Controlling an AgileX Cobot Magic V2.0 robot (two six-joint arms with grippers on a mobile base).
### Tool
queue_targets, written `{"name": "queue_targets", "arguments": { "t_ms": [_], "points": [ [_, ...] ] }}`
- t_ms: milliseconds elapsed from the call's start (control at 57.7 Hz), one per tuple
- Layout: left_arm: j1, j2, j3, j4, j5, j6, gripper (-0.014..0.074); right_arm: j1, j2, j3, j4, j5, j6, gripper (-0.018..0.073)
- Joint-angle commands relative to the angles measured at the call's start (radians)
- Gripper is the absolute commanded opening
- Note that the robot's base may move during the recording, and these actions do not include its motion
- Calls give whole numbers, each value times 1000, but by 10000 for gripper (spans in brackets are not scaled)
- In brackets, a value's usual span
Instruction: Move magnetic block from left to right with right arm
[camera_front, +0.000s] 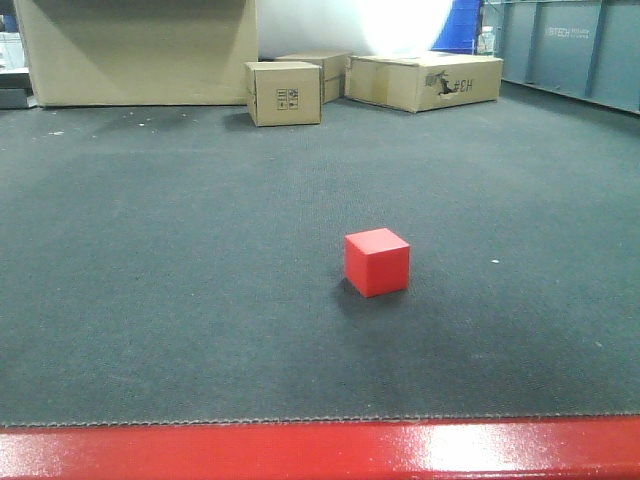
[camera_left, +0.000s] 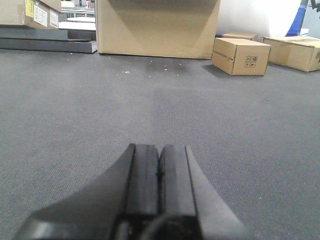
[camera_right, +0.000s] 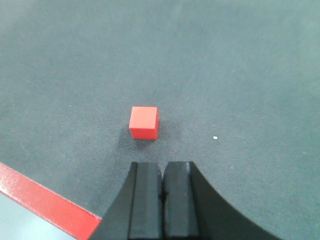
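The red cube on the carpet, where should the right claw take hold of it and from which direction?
Grip the red cube across two opposite flat side faces, coming down from above. It sits flat and alone on the carpet, top face clear. The right claw is shut, so it would probably need opening first.

warehouse-like workspace | cardboard boxes (camera_front: 283, 92) | grey carpet (camera_front: 180, 250) | blue metal wall (camera_front: 570, 45)

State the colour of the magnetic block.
Plain red, no markings: the magnetic block shows best in the exterior front-facing view, on the dark grey carpet.
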Motion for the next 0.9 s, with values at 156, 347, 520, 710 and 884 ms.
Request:
{"name": "queue_targets", "arguments": {
  "t_ms": [156, 347, 520, 710, 884],
  "points": [
    [-8, -10, 8, -5, -84, -6, -126, -3, -223, 137, -82, -154, 2, 57],
    [-8, -10, 8, -5, -84, -6, -126, -3, -266, 167, -82, -147, 2, 57],
    [-8, -10, 8, -5, -84, -6, -126, -3, -266, 167, -84, -148, 2, 57],
    [-8, -10, 8, -5, -84, -6, -126, -3, -265, 168, -87, -172, 2, 57],
    [-8, -10, 8, -5, -84, -6, -126, -44, -264, 168, -86, -187, -38, 57]
  ]
}}
